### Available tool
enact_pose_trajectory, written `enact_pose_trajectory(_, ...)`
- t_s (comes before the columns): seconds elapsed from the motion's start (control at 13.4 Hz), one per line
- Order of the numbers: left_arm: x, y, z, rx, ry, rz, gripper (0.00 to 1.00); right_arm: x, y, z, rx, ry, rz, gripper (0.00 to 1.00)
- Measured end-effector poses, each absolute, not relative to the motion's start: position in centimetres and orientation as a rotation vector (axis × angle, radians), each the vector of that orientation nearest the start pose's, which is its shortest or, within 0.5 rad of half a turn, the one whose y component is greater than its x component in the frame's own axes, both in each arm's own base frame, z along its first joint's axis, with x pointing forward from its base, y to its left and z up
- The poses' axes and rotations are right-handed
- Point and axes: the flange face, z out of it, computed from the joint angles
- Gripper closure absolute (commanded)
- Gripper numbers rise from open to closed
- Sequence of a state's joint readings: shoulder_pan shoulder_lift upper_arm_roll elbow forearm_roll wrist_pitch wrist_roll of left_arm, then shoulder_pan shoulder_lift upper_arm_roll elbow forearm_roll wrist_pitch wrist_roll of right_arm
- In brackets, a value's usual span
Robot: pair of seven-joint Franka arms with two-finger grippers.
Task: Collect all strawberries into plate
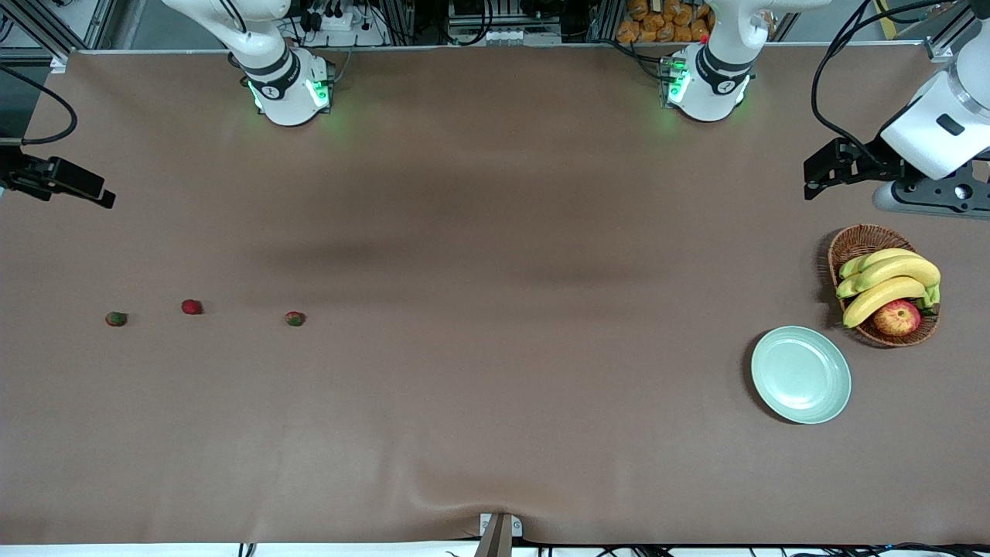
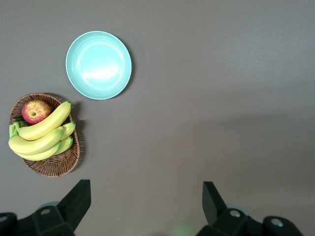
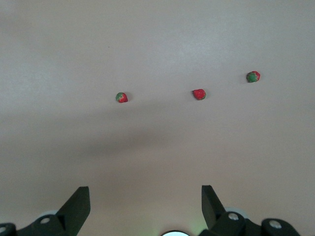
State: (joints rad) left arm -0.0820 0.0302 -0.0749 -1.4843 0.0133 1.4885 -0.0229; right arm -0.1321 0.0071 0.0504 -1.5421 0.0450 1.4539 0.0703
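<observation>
Both arms are glossy white with rounded housings and black bands at the joints. Each base glows green at its sides and carries a small dark round mark. Black cables loop beside the left arm's upper links. The left gripper (image 1: pixel 824 172) is black, bolted to a grey flange with dark holes. The right gripper (image 1: pixel 73 186) is black, too, with angular wedge-shaped fingers (image 3: pixel 78 206).

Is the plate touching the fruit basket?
Apart. The front view shows bare table between the plate and the basket; the left wrist view shows it too.
</observation>
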Motion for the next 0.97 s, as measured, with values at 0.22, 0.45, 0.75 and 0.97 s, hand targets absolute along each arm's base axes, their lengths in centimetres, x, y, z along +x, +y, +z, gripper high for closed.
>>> enact_pose_trajectory(0.22,54.9,-8.5,64.1,-3.121,0.210,0.039,0.00,54.3,-3.9,62.5,-3.084,0.229,0.141,0.00)
enact_pose_trajectory(0.45,54.9,-8.6,64.1,-3.121,0.211,0.039,0.00,54.4,-3.9,62.4,-3.084,0.230,0.134,0.00)
enact_pose_trajectory(0.75,54.9,-8.6,64.1,-3.121,0.211,0.042,0.00,54.4,-3.8,62.0,-3.084,0.227,0.144,0.00)
enact_pose_trajectory(0.97,54.9,-8.6,64.0,-3.120,0.210,0.046,0.00,54.7,-4.2,60.7,-3.080,0.237,0.184,0.00)
